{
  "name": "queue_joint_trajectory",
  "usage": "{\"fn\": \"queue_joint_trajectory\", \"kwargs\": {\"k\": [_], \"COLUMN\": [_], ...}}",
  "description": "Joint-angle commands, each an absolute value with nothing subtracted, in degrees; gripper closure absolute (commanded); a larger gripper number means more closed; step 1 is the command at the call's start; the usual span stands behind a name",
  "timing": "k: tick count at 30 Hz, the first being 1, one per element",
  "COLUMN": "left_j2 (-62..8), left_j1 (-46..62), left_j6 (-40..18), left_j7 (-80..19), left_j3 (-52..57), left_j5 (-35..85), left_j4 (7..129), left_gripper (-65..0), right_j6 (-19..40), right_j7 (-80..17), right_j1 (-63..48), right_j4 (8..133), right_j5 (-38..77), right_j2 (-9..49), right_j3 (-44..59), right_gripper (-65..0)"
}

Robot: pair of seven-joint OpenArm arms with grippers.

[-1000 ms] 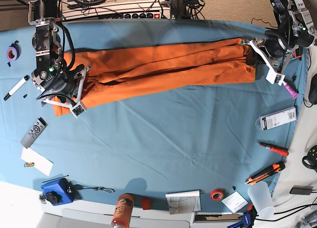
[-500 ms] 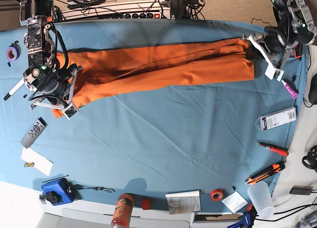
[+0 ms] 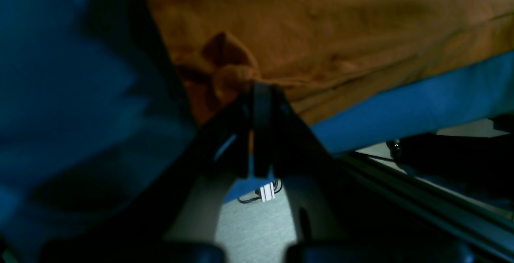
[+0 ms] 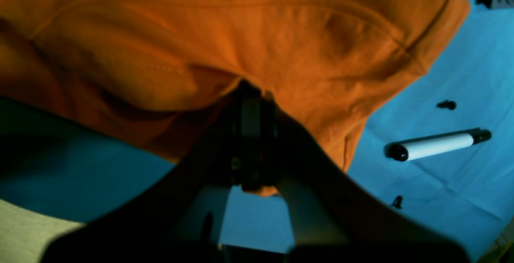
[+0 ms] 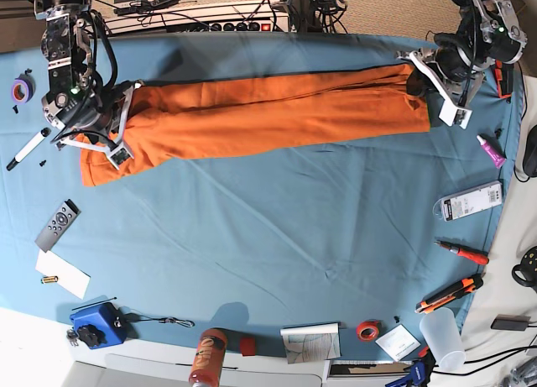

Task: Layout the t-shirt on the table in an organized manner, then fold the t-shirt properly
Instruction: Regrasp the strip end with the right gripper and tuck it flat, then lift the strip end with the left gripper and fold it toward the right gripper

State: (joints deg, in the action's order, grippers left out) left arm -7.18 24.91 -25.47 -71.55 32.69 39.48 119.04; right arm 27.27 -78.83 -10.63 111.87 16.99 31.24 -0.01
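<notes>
Stretched further toward table (image 5: 277,236) far edge, t-shirt (image 5: 268,110) clenched by left gripper (image 5: 417,83) & right gripper (image 5: 115,122).

Base view bright and sharp; both wrist views dim, blurred, shadowed.

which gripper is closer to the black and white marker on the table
Right. The right gripper, shut on the t-shirt, sits beside the marker at the base view's left end; the left gripper pinches the shirt's far end, across the table.
</notes>
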Motion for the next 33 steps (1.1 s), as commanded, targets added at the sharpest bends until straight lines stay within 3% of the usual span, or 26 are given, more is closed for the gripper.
{"fn": "queue_joint_trajectory", "kwargs": {"k": [1, 3, 6, 8, 16, 19, 23, 33], "left_j2": [-7.6, -7.6, -7.6, -7.6, -7.6, -7.6, -7.6, -7.6], "left_j1": [25.1, 25.3, 26.3, 27.3, 29.4, 30.0, 30.6, 25.4], "left_j6": [-25.6, -25.5, -22.6, -21.4, -21.4, -18.9, -16.3, -16.3], "left_j7": [-70.6, -70.6, -70.0, -70.1, -70.0, -69.4, -67.9, -62.1], "left_j3": [32.9, 32.9, 32.9, 32.9, 32.9, 32.9, 32.9, 32.7], "left_j5": [40.1, 40.1, 40.1, 40.0, 38.7, 34.8, 32.5, 33.4], "left_j4": [119.9, 119.9, 119.9, 120.4, 127.4, 129.3, 131.7, 130.3], "left_gripper": [-7.9, -21.8, -33.0, -33.5, -33.5, -33.5, -33.5, -33.5], "right_j6": [27.0, 27.1, 27.1, 27.1, 27.2, 27.3, 27.4, 27.4], "right_j7": [-78.5, -78.4, -78.1, -78.5, -80.0, -80.0, -80.0, -77.2], "right_j1": [-10.0, -10.0, -10.0, -10.0, -10.0, -10.0, -10.0, -10.0], "right_j4": [112.8, 112.8, 112.8, 112.8, 112.9, 112.9, 112.9, 112.9], "right_j5": [16.7, 16.7, 16.7, 16.7, 23.0, 25.7, 25.7, 34.5], "right_j2": [32.2, 32.2, 32.2, 32.2, 32.2, 32.2, 32.2, 32.2], "right_j3": [0.6, 0.6, 0.6, 0.6, 2.4, 4.9, 10.4, 28.1], "right_gripper": [0.0, 0.0, -11.6, -14.3, -14.3, -14.4, -14.4, -14.4]}}
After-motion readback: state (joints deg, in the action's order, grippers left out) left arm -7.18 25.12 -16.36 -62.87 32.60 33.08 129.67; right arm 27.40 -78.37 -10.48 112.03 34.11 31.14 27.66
